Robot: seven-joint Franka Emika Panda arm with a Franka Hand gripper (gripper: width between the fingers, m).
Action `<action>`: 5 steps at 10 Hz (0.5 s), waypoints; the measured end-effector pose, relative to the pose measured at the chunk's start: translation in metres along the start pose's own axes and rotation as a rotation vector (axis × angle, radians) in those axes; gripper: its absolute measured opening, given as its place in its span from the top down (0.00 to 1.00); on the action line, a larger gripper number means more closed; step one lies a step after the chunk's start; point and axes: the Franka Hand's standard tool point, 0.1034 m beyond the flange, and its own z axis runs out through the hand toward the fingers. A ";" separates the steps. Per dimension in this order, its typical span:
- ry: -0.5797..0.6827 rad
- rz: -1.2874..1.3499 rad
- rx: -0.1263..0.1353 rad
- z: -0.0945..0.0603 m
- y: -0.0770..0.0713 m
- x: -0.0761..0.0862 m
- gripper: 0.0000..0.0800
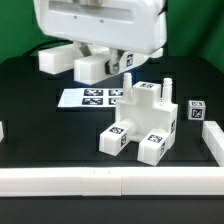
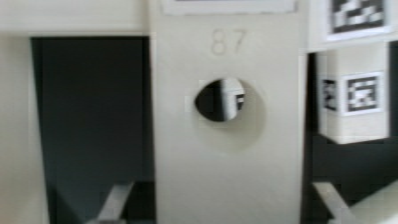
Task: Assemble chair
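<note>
Plainly your gripper [image 2: 222,205] is clamped across the chair slab [image 2: 222,60], likely stiff, light and slippery, so hold its side edges; the half-built chair [image 1: 140,125] stands just beside the marker board [image 1: 90,97]

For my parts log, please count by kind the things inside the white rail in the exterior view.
Joined chair assembly: 1
Separate white pieces at the back: 2
Small tagged cube: 1
Marker board: 1
Total: 5

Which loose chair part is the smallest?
The cube at the exterior view's right, alone beside the half-built chair, with a tag on its front. The back-left block and its neighbour are clearly bigger.
</note>
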 end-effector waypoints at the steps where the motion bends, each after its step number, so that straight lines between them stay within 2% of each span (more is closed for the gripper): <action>1: 0.016 0.002 0.010 -0.008 -0.019 -0.003 0.64; 2: 0.023 0.005 0.013 -0.011 -0.032 -0.006 0.64; 5: 0.020 -0.007 0.010 -0.008 -0.031 -0.006 0.64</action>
